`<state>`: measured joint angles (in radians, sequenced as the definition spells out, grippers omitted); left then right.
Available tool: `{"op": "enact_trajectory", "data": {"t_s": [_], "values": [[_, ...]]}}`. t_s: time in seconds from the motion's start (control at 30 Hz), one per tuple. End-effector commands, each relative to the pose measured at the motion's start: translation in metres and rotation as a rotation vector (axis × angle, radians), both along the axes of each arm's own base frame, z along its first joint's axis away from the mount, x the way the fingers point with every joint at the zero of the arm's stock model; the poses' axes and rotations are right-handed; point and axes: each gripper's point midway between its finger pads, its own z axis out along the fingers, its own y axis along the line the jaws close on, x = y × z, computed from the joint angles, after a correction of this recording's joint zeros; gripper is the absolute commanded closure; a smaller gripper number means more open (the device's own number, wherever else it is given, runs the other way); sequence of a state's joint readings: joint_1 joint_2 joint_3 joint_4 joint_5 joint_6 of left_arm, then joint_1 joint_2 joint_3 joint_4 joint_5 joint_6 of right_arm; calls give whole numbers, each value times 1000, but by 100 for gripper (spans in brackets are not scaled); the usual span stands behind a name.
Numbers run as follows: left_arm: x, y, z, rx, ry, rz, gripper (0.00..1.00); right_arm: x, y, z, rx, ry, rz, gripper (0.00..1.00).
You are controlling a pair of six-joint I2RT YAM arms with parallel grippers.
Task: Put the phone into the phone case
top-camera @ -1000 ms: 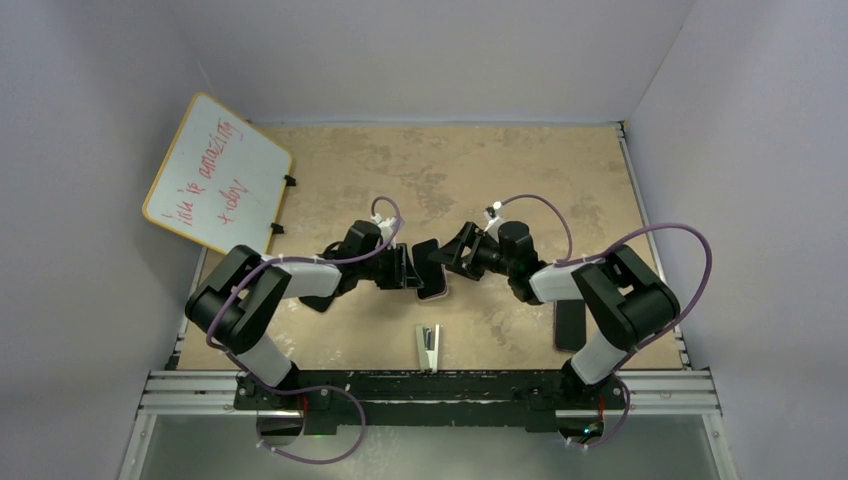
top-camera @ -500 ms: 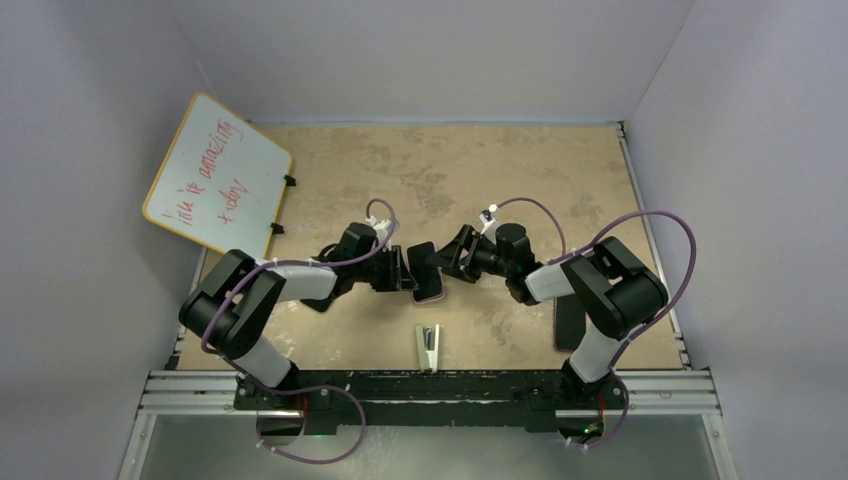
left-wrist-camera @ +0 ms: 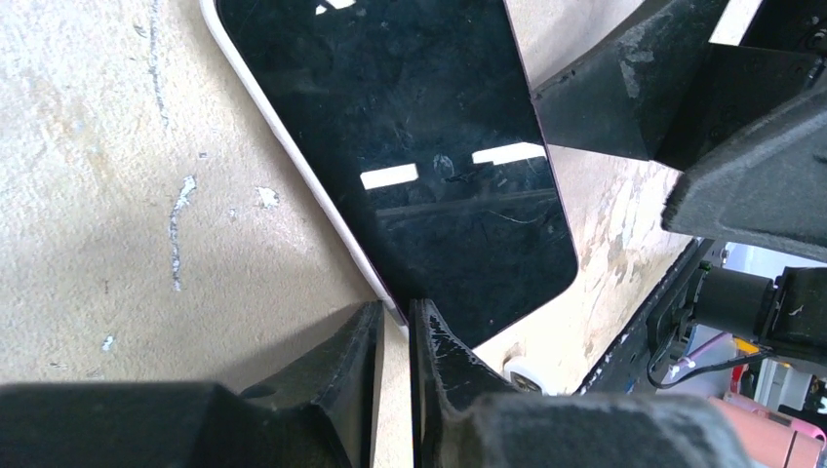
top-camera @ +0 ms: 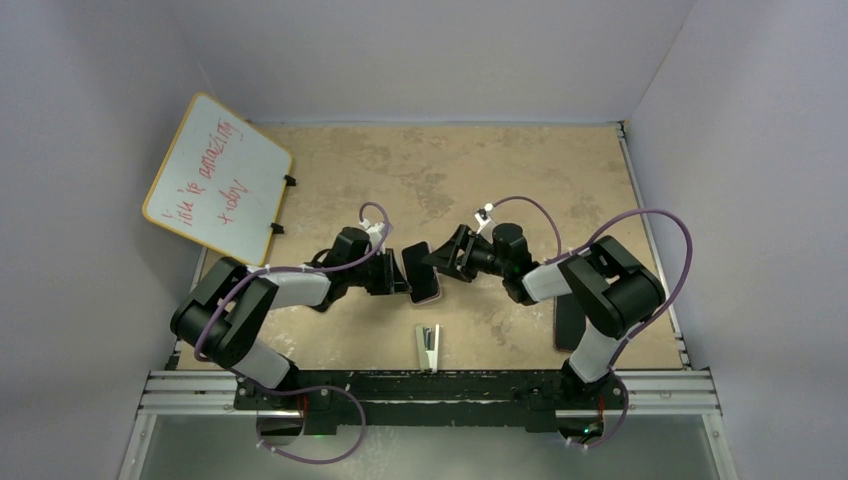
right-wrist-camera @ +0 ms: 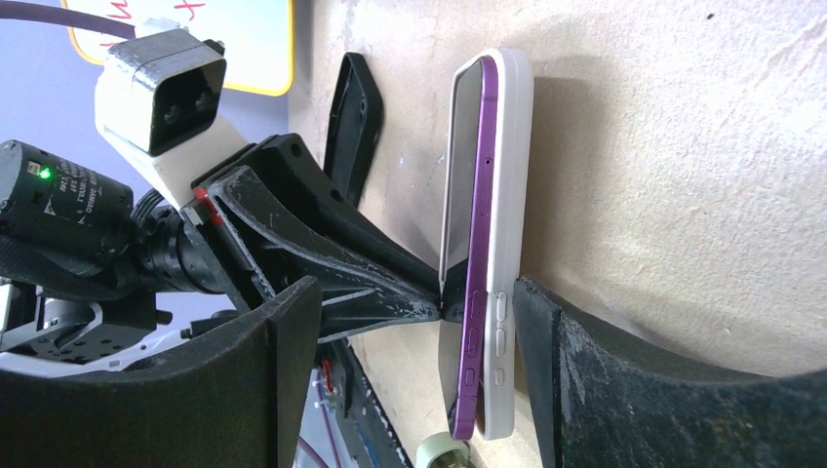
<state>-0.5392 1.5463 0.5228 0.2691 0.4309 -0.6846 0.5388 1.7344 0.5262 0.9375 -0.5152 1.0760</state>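
Well right of the whiteboard [top-camera: 215,175], the phone [left-wrist-camera: 429,166] lies half-seated in its case [right-wrist-camera: 507,195]. The left gripper [left-wrist-camera: 395,331] pinches the case rim, and the right gripper [right-wrist-camera: 414,370] straddles both, fingers spread. Uneven pressing could pop the phone out.

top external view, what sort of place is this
Probably a robot lab test cell: plain walls box in a tan tabletop, the left arm and right arm are bolted to a metal rail, and a handwritten whiteboard leans at the left.
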Motion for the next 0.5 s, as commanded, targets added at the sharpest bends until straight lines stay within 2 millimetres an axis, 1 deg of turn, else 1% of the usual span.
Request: {"op": "enact_trajectory", "data": {"t_s": [0.0,0.07,0.17,0.3,0.47], "values": [[-8,14,-16,68,14,-3,79,-31,28,19,81,8,169,28],[-8,16,-17,83,12,2,76,-31,29,21,83,5,169,28],[-7,20,-18,105,6,5,79,-31,30,20,79,7,171,29],[-6,23,-16,120,-4,10,79,-34,32,14,54,15,185,29],[-7,24,-17,129,-3,11,81,-37,35,11,47,24,195,35]]}}
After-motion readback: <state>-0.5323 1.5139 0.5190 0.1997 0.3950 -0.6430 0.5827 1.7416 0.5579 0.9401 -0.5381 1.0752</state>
